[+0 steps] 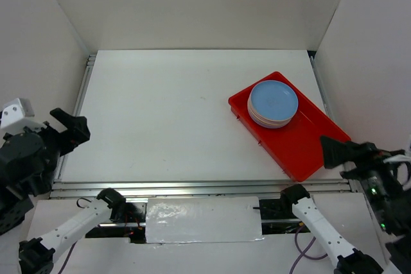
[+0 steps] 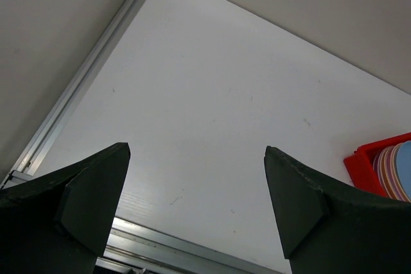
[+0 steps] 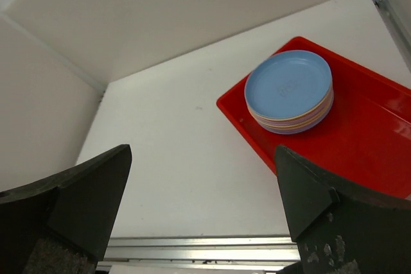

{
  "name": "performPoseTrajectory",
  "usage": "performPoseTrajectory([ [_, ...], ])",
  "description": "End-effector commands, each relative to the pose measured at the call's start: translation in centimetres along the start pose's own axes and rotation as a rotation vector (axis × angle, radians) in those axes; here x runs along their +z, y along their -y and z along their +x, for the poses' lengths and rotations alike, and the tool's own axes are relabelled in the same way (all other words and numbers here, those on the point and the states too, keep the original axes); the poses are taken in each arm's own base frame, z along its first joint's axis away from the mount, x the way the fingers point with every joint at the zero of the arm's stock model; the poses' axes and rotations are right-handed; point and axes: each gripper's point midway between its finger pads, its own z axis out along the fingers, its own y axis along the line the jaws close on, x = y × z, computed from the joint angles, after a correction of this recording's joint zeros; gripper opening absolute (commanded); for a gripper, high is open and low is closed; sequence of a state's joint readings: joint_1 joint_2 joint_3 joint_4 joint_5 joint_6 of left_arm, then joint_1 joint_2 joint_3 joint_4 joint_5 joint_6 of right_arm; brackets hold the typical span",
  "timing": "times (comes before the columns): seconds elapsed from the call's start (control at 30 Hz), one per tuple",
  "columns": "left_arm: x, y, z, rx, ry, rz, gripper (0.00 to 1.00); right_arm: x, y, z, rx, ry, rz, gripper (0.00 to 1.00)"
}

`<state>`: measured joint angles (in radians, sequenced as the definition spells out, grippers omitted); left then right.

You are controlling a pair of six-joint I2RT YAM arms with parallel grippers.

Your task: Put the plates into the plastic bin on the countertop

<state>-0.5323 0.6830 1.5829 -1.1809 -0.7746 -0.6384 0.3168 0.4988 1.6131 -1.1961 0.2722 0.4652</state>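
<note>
Plates [image 1: 273, 102] sit stacked in the red bin [image 1: 302, 152] on the surface [image 1: 167, 120]. Left tool [image 2: 196, 158] and right tool [image 3: 202, 155] hang spread, empty; work looks done, keep clear.

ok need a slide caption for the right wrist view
Right gripper, jaws open, facing a blue-topped stack of plates at one end of the red bin

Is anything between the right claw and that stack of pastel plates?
Nothing visible. The open right gripper faces the stack of round pastel plastic plates across bare floor of the red plastic tray holding them.
</note>
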Motion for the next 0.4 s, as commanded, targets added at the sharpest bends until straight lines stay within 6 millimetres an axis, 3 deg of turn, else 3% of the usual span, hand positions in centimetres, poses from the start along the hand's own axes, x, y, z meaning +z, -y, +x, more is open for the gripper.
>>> performPoseTrajectory([
  [0.0,-0.9,-2.1,1.4,-0.005,-0.016,-0.032,0.99,-3.8,0.9,0.8,-0.047,-0.043,-0.048,1.00],
  [0.1,-1.4,-2.5,2.9,-0.028,-0.014,0.029,0.99,-5.0,1.4,1.0,-0.045,-0.024,-0.071,1.00],
  [0.23,-1.7,-3.0,4.6,-0.027,-0.043,0.056,0.99,-4.3,2.6,2.4,-0.049,-0.040,-0.026,1.00],
  [0.37,-1.6,-3.1,4.9,-0.004,-0.064,0.040,0.99,-3.8,2.7,2.4,-0.050,-0.039,-0.015,1.00],
])
